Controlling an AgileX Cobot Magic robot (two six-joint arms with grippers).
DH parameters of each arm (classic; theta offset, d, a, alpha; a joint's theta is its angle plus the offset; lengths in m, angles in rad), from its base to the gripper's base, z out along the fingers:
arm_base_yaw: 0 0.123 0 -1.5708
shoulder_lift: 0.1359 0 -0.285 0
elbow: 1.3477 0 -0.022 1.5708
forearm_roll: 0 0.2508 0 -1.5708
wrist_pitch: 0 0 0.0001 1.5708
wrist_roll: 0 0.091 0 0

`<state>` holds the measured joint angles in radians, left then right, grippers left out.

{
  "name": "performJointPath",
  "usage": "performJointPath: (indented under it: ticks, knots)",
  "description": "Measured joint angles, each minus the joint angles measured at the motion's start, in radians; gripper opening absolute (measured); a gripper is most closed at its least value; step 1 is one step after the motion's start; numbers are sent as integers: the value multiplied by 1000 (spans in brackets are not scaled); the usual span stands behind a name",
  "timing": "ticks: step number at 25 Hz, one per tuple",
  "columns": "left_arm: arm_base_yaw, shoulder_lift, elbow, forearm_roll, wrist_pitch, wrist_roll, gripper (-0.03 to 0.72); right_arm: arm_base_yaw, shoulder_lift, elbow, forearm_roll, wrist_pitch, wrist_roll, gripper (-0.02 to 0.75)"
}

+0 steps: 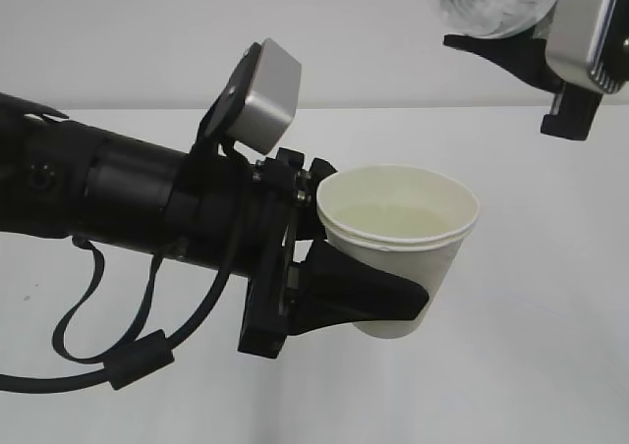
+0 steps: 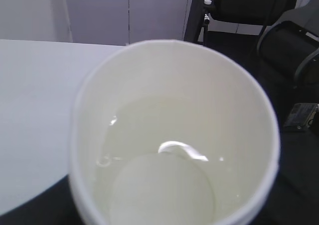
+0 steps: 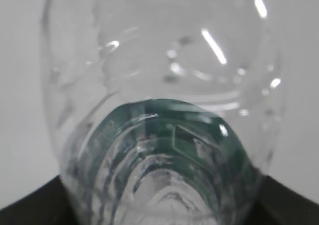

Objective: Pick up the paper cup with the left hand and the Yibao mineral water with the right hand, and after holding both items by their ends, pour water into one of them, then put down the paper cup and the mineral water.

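A white table (image 1: pixel 550 365) runs back to a pale wall, with black office chairs (image 2: pixel 279 31) beyond its far edge. The left hand (image 1: pixel 378 292) is clenched round the paper cup (image 1: pixel 398 243), held above the tabletop with water inside. At one o'clock from the cup, the right hand (image 1: pixel 521 56) grips the Yibao mineral water (image 1: pixel 496 2), well apart.

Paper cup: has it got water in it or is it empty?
Water in it: the paper cup shows a glinting liquid surface partway up its inside wall.
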<state>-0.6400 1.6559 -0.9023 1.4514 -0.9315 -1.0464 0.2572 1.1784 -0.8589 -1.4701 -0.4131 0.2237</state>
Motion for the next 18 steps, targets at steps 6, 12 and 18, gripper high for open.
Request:
performJointPath:
  ticks: [6, 12, 18]
  knots:
    - [0, 0, 0, 0, 0, 0, 445, 0, 0, 0, 18, 6, 35, 473]
    - [0, 0, 0, 0, 0, 0, 445, 0, 0, 0, 51, 8, 90, 473]
    - [0, 0, 0, 0, 0, 0, 445, 0, -3, 0, 124, 1, 97, 473]
